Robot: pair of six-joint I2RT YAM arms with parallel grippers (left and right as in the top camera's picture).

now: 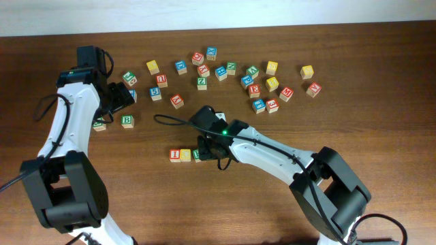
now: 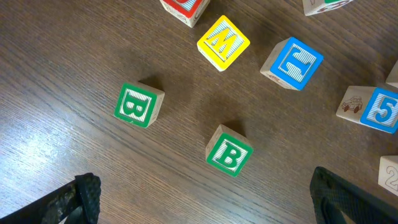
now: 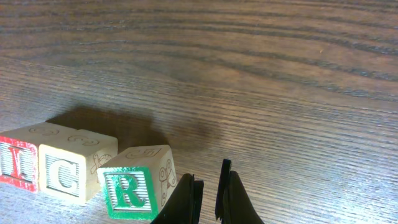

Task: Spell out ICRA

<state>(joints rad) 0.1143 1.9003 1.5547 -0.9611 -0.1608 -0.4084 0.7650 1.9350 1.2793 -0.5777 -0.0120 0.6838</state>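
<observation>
Tabletop [image 1: 381, 129]: one, dark brown wood, with a pronounced straight grain.

Arms: two, white-shelled with black joints. They are mounted at the near edge and reach inward.

Left gripper [image 2: 211, 205]: one, black, with ribbed fingertips. The jaws are spread wide with nothing between them, above two green B blocks [image 2: 138, 104] that lie apart on the bare wood.

Right gripper [image 3: 208, 199]: one, black. The fingers are pressed together and nothing is held. It is set down just beside the green R block [image 3: 130, 190]; contact cannot be told.

Spelled row: three wooden cubes near the table's centre. From left in the right wrist view, the red I block [image 3: 15, 163], yellow C block [image 3: 65, 174] and green R block are listed. The R is slightly askew.

Loose blocks [image 1: 272, 67]: roughly two dozen pale wood cubes with coloured letter faces, scattered across the far half. Some are partly hidden by the left arm.
</observation>
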